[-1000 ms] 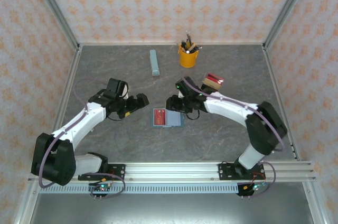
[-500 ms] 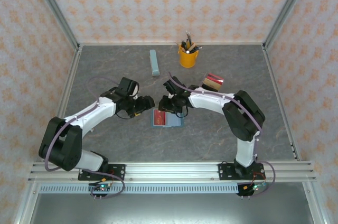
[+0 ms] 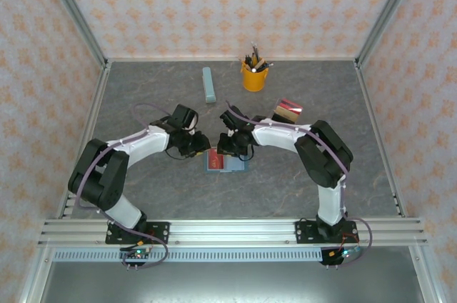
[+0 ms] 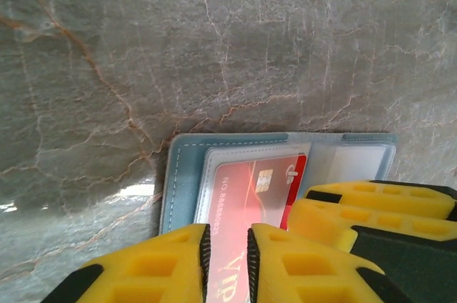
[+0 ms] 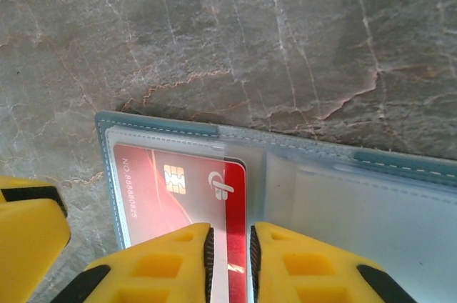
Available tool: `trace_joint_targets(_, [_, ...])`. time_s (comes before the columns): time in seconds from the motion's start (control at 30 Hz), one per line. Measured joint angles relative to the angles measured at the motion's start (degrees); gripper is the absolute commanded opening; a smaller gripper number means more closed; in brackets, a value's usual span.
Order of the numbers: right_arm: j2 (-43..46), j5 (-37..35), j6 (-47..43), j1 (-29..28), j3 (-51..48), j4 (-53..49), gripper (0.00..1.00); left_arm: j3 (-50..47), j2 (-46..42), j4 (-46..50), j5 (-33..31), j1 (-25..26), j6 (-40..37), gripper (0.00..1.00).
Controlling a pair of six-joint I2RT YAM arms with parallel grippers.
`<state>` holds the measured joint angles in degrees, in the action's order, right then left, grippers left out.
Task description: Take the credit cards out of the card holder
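Nearest, the two arm bases sit on a metal rail [image 3: 235, 230] at the front edge of the tabletop [image 3: 143, 189], and both arms bend inward to meet over the one card holder [image 3: 230, 165], which lies open and flat a little forward of the tabletop's middle. One red card [image 4: 251, 180] sits in its left pocket under a clear sleeve; the right pocket looks pale, and what it holds cannot be made out. Two tools crowd it from the far side: the left tool [image 3: 201, 148] is over the card's half, its yellow fingers drawn to a narrow slit with red showing through. The right tool [image 5: 228, 237] is just beside it, its slit over the card's right edge and the sleeve's edge. Whether either tool is actually grasping the card or the sleeve, or merely clenched above them, cannot be told. Each tool blocks the other's side of the holder. Farther back and to the right lies one small stack of cards [image 3: 287, 111], red on top with tan beneath, apart from the holder; their number cannot be counted. Beyond, near the back wall, stand one yellow pen cup [image 3: 252, 78] and, to its left, one pale blue-grey bar [image 3: 208, 84]. Bare tabletop stretches left, right and in front of the holder, bounded by patterned walls.
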<state>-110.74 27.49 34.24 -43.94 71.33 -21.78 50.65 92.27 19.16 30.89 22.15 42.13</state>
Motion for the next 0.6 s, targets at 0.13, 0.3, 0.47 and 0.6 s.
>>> trace_joint_targets(0.13, [-0.4, 0.2, 0.0, 0.0, 0.4, -0.2, 0.22, 0.0, 1.2, -0.4, 0.2, 0.0, -0.1, 0.17])
trace_joint_targets(0.3, [-0.6, 0.2, 0.0, 0.0, 0.6, -0.3, 0.22, 0.0, 2.1, -0.4, 0.2, 0.0, -0.1, 0.14])
trace_joint_targets(0.47, [-0.8, 0.4, 0.0, 0.0, 0.6, -0.3, 0.22, 0.0, 3.5, -0.4, 0.2, 0.0, -0.2, 0.12])
trace_joint_targets(0.6, [-0.9, 0.6, 0.0, 0.1, 0.6, -0.3, 0.22, -0.1, 4.2, -0.5, 0.2, 0.0, -0.2, 0.09])
